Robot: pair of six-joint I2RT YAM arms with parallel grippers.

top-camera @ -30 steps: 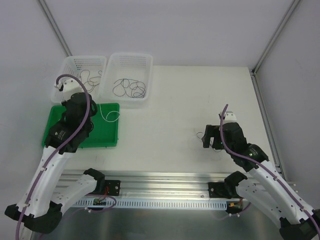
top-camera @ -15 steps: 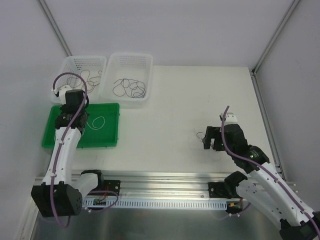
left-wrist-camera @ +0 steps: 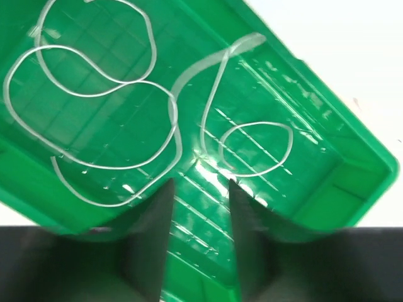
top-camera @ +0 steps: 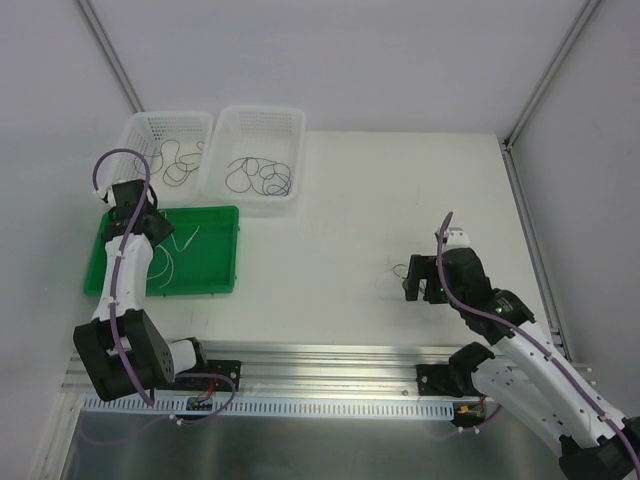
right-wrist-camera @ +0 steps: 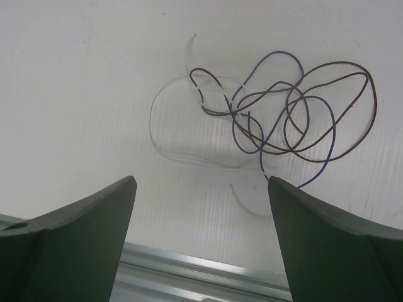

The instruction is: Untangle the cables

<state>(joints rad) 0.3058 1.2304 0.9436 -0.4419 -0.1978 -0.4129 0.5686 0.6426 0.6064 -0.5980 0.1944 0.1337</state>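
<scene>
Loose white cables (left-wrist-camera: 214, 61) lie curled on the floor of the green tray (top-camera: 218, 285); the top view shows them as thin strands (top-camera: 178, 245). My left gripper (left-wrist-camera: 199, 185) hovers above the tray just left of its middle, jaws a little apart with nothing between them. A tangle of brown (right-wrist-camera: 340, 63), purple (right-wrist-camera: 277, 53) and white (right-wrist-camera: 152, 119) cables rests on the table (top-camera: 400, 270). Above its near side, my right gripper (right-wrist-camera: 200, 180) stands wide open and empty, also seen in the top view (top-camera: 415, 282).
Two white baskets stand at the back left: the left basket (top-camera: 170, 114) holds brownish strands and the right basket (top-camera: 262, 108) holds dark ones. A metal rail (top-camera: 330, 355) runs along the table's near edge.
My left arm came down toward the tray and its jaws parted. The white cable it carried now lies in the tray. The right gripper barely moved.
</scene>
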